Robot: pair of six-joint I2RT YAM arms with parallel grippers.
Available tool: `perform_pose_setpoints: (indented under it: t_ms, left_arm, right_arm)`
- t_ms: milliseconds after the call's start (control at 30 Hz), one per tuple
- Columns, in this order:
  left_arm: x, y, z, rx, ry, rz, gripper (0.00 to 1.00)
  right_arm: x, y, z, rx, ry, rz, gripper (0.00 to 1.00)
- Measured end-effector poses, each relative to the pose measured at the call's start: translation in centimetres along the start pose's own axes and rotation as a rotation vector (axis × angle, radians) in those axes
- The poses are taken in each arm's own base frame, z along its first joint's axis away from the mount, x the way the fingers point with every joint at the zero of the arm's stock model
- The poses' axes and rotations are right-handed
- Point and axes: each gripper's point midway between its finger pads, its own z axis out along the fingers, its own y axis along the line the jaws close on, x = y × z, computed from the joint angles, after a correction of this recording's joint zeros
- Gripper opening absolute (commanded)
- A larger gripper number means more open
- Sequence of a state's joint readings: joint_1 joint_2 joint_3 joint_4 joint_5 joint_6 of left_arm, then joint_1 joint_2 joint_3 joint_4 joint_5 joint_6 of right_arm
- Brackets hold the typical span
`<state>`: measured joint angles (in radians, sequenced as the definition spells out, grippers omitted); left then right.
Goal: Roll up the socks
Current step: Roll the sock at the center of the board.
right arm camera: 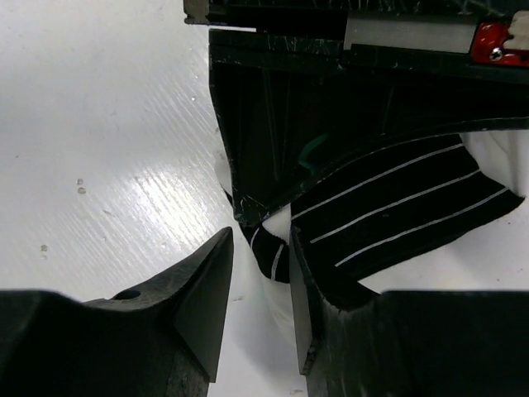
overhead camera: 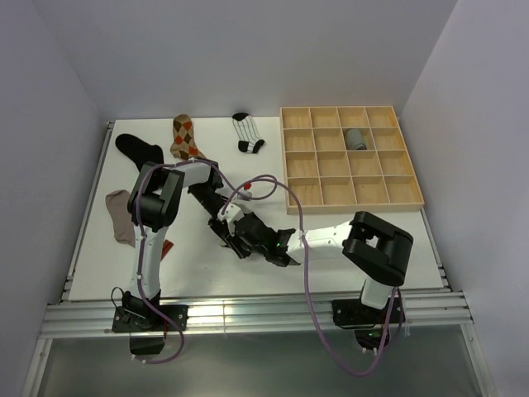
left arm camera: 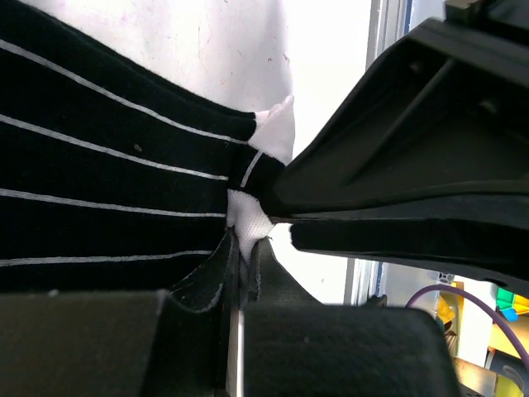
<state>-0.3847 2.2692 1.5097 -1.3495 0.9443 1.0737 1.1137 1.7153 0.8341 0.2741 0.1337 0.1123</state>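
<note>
Front of table, both arms meet: the left gripper is clamped tight on the white tip of the black sock with white bands. The sock's body trails flat on the white table. The right gripper noses in from the opposite side, jaws apart, straddling the same corner and closing on it.

The two heads are almost touching, and that is the main hazard. As the right jaws close here, they may catch the left's fingers instead of fabric. The left's hold looks thin, a mere pinch of toe, so any tug could pull the sock free and undo the roll. The near table edge is not far behind the pair, so a dropped sock could slide toward the rail.

Bare surface lies just beyond the grippers and to their left, giving room to drag and turn. Farther left lies the taupe sock. Along the back lie a plain black sock, the argyle sock and a striped sock, all well apart from the work. At far right the wooden tray walls off that side, with a rolled grey sock in its third column, second row from the back.
</note>
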Motion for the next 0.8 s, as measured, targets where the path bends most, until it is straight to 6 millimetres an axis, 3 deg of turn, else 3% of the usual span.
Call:
perform_pose_setpoints:
  t_ms: [233,333,433,467,600,800]
  left_arm:
    - [0.0,0.0,0.0,-0.001,0.001,-0.005,0.0]
    - [0.0,0.1,-0.1,-0.004,0.003,-0.003,0.0]
    - [0.0,0.1,-0.1,-0.007,0.005,-0.004,0.07]
    - [0.0,0.1,-0.2,-0.009,0.002,-0.011,0.15]
    - [-0.1,0.4,-0.3,-0.028,-0.014,-0.031,0.31]
    - [-2.0,0.3,-2.2,-0.165,-0.111,0.035,0.4]
  right_arm:
    - [1.3,-0.4,0.7,0.019,0.031,-0.01,0.31]
    - [1.7,-0.4,1.1,0.023,0.042,-0.012,0.23]
    - [1.6,-0.3,1.2,0.021,0.041,-0.006,0.13]
    - [1.5,-0.4,1.2,0.017,0.041,-0.001,0.12]
    - [1.5,-0.7,1.3,-0.018,0.048,0.056,0.09]
    - [1.5,-1.7,1.3,-0.121,0.081,0.202,0.08]
